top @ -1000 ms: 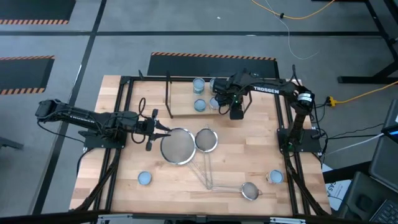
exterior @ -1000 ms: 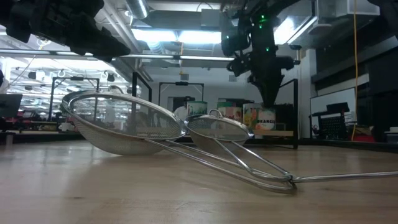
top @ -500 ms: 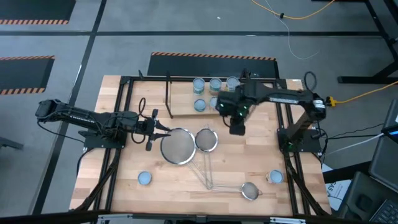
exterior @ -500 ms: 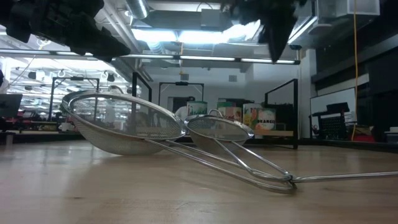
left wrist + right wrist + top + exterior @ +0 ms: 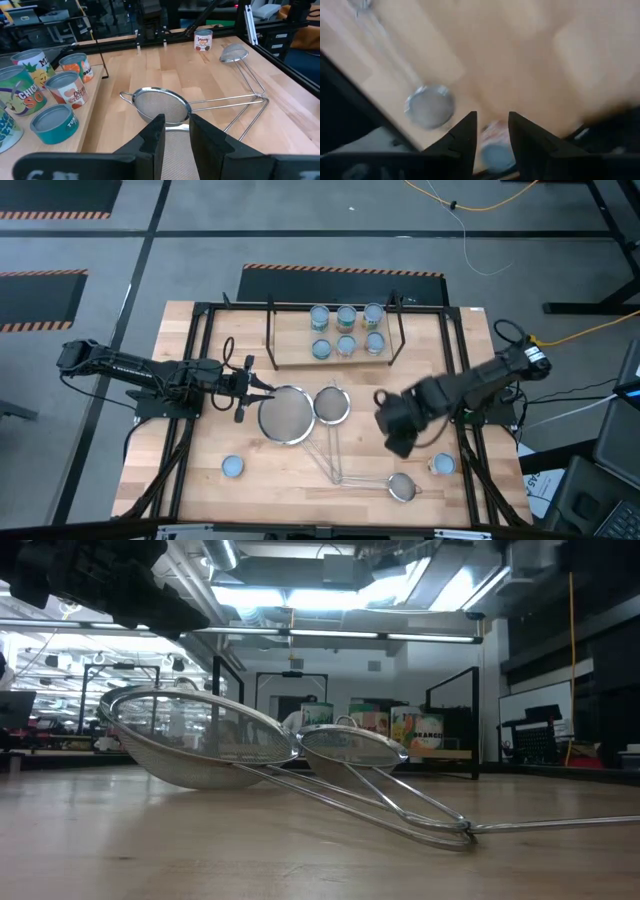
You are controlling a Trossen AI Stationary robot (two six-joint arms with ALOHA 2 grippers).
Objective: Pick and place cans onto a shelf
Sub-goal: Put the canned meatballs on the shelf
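The shelf stands at the table's far middle with several cans upright on it, also seen in the low view and the left wrist view. One loose can stands near the front left. Another stands near the front right. My right gripper hangs open above the table, pointing down, left of that can; its wrist view shows the can below the fingers. My left gripper waits open, level, beside the large strainer.
Three steel mesh strainers lie mid-table: a large one, a medium one and a small one, their long handles crossing toward the near edge. A black frame edges the table.
My right gripper has swung away from the shelf toward the table's near right, rising out of the low view and rolling about its own axis. The cans on the shelf stand uncovered and still. My left arm has kept still.
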